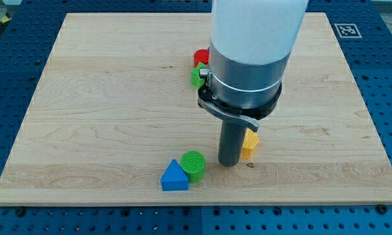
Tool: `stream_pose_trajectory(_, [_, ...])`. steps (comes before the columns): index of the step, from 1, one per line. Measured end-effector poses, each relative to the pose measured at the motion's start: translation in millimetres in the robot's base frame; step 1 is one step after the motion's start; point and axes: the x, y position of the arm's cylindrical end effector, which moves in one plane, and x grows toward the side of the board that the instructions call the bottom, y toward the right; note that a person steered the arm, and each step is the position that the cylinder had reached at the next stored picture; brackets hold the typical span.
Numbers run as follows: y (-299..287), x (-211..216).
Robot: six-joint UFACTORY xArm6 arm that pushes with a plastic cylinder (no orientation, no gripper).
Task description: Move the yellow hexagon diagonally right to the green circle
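One yellow hexagon (250,143) touching my tip (229,163), no legible writing

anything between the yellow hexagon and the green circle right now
In the camera view, my tip stands between them: the yellow hexagon is right against its right side, the green circle a short way off to its left. Otherwise only bare board.

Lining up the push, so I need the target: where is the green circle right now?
The green circle sits near the view's bottom centre, touching the blue triangle on its lower left. My tip stands just to its right, with the yellow hexagon beyond.
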Motion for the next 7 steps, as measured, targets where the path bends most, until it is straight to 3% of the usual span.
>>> stream_pose_trajectory(7, [18,-4])
